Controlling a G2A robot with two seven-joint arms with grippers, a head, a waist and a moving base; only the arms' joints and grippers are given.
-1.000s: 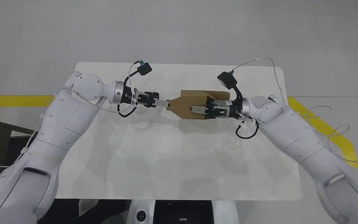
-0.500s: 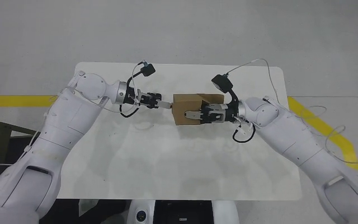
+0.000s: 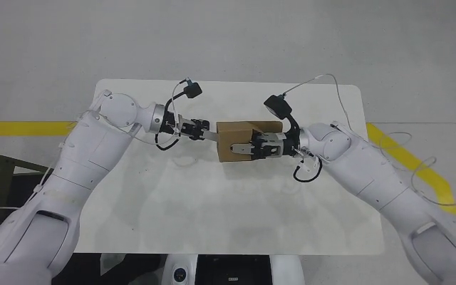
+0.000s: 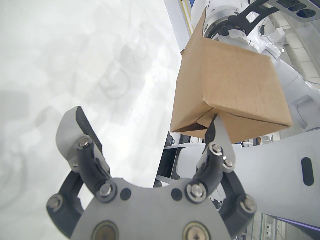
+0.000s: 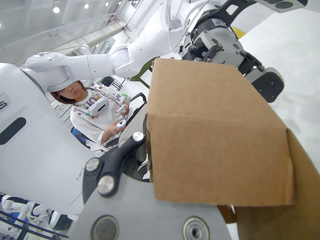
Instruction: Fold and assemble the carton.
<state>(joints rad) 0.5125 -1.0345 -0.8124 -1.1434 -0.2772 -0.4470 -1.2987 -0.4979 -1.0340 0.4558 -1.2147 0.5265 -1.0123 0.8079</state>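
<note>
White matte table (image 3: 214, 214) lies beneath. The left gripper (image 4: 147, 115), spread open, touches one ribbed fingertip (image 4: 217, 131) to the brown corrugated carton (image 4: 225, 83) at its 9 o'clock end. The left wrist view shows folded flaps there. The right gripper (image 3: 249, 149) clamps the 3 o'clock wall. The boxy carton sits just 12 o'clock of table centre.

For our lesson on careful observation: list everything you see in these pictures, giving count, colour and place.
carton: 1, brown, over the table's middle, between the claws
table: 1, white, under both arms
stripes: at least 2, yellow, on the floor at both table sides
left claw: 1, black and silver, open, one fingertip at the carton's end flaps
right claw: 1, black and silver, shut on the carton's other end
arms: 2, white, one from each side
</note>
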